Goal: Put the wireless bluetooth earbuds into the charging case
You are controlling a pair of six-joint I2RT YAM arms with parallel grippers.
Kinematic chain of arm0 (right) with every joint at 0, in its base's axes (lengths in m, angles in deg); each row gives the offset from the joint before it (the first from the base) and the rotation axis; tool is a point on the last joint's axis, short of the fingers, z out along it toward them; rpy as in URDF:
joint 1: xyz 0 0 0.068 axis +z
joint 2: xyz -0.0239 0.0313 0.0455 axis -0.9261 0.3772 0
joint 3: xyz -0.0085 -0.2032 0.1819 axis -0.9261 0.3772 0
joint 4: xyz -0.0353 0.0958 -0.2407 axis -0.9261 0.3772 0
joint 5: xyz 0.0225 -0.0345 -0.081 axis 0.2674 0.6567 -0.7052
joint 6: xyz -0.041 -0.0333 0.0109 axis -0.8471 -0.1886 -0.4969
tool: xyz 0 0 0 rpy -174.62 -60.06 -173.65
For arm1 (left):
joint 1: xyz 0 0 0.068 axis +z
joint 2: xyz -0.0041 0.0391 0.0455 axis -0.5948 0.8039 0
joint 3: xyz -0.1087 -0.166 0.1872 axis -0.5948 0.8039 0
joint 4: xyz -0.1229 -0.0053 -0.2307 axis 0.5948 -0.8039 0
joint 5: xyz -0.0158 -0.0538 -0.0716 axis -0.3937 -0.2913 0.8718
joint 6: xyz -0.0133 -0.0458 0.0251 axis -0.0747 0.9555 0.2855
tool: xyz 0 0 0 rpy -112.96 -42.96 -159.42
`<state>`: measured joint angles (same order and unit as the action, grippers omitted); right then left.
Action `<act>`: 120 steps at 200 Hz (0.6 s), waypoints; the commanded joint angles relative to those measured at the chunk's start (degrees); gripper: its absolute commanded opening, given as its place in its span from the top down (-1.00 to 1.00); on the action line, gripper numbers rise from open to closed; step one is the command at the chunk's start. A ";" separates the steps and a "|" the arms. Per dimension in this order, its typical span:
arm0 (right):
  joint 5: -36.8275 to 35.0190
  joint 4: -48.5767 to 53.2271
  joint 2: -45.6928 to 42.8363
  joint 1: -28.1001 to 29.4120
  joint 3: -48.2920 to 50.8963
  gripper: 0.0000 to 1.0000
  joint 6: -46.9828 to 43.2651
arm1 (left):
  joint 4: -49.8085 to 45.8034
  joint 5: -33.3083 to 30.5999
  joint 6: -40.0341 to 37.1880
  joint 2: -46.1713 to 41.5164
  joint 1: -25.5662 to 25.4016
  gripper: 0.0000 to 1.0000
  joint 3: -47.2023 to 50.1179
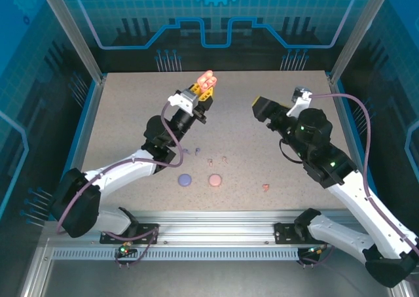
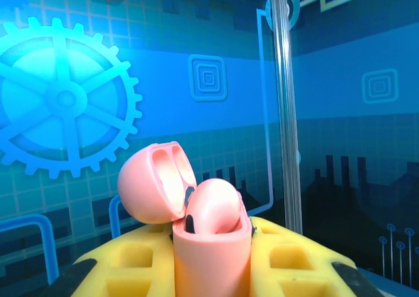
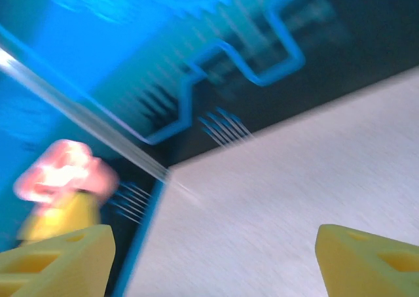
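Jaws of the left gripper (image 1: pixel 203 91) are clamped on the body of the coral charging case (image 1: pixel 207 80), which is held upright with its lid hinged open, above the far half of the surface near its middle. On the right gripper (image 1: pixel 262 107) the jaws stand wide apart and nothing is held. A coral earbud (image 1: pixel 265 187) is seen lying toward the near edge, right of the middle, well apart from both arms. It is tiny and stemmed. The step in hand is judged to be fetching it. The bud should be pinched squarely and low, so that it is not flicked away, with the case held steady. A bud is seated in the case.
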<state>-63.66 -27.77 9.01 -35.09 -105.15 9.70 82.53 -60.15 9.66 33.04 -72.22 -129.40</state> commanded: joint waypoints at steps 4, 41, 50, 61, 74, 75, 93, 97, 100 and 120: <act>-5.55 29.82 6.09 -1.67 0.17 -0.58 9.98 | 0.47 -0.97 0.12 -2.96 0.43 1.00 1.49; 0.39 32.98 12.75 -2.46 7.48 -0.42 19.02 | 0.00 -0.79 -0.15 -5.23 0.71 1.00 3.22; 1.39 32.22 13.97 -2.45 9.02 -0.42 20.06 | -0.05 -0.66 -0.15 -5.73 0.82 1.00 3.59; 1.98 31.22 16.13 -2.31 10.43 -0.37 19.87 | -0.02 -0.62 0.10 -6.28 0.86 1.00 4.08; 1.81 31.65 18.79 -2.08 10.82 -0.34 18.05 | -0.05 -0.63 0.44 -6.80 1.01 1.00 4.58; 1.81 31.66 18.93 -2.08 10.82 -0.34 17.76 | -0.05 -0.62 0.45 -6.82 0.96 1.00 4.63; 2.58 32.24 22.07 -1.86 10.99 -0.26 13.53 | -0.04 -0.58 0.85 -7.28 1.01 1.00 5.36; 2.51 32.64 22.49 -1.75 11.08 -0.25 13.05 | 0.00 -0.61 0.96 -7.37 0.94 1.00 5.45; 2.51 32.83 22.77 -1.63 11.28 -0.25 12.76 | 0.00 -0.47 0.97 -7.45 0.98 1.00 5.53; 3.23 33.03 22.82 -1.29 14.48 -0.22 12.75 | 0.04 -0.19 1.32 -7.55 1.02 1.00 5.76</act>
<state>-61.52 2.30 31.83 -37.01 -94.06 23.69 81.37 -60.12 9.73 27.16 -71.54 -124.35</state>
